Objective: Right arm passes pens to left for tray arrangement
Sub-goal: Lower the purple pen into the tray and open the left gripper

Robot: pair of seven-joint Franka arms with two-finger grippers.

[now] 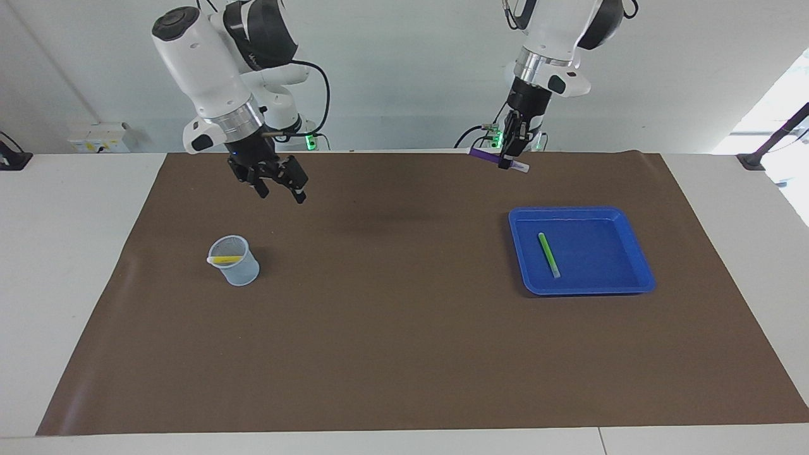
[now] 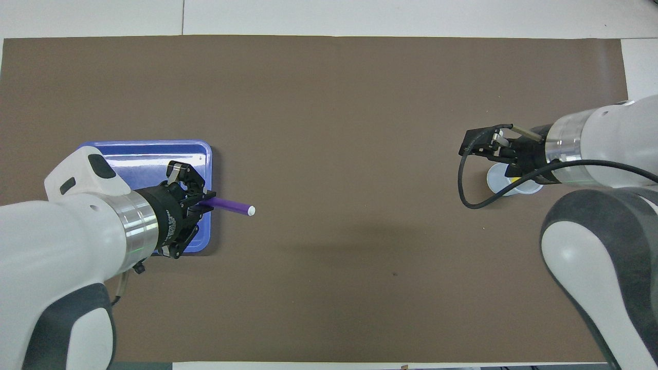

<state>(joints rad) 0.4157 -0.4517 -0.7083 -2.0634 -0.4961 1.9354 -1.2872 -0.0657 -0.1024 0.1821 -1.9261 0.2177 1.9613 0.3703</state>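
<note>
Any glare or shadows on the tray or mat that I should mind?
Facing view: a soft dark shadow on the mat mid-table; the tray evenly lit, green pen plain. Overhead view: a white glare streak on the tray's floor; the left gripper with the purple pen covers much of it.

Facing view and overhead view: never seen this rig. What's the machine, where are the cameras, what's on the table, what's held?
Two robot arms work at a table with a brown mat. One camera looks at them across the table; the other looks down from above their end.

The left gripper is shut on a purple pen, up in the air by the blue tray, where a green pen already lies.

The right gripper is open and empty above a translucent cup with a yellow pen in it.
</note>
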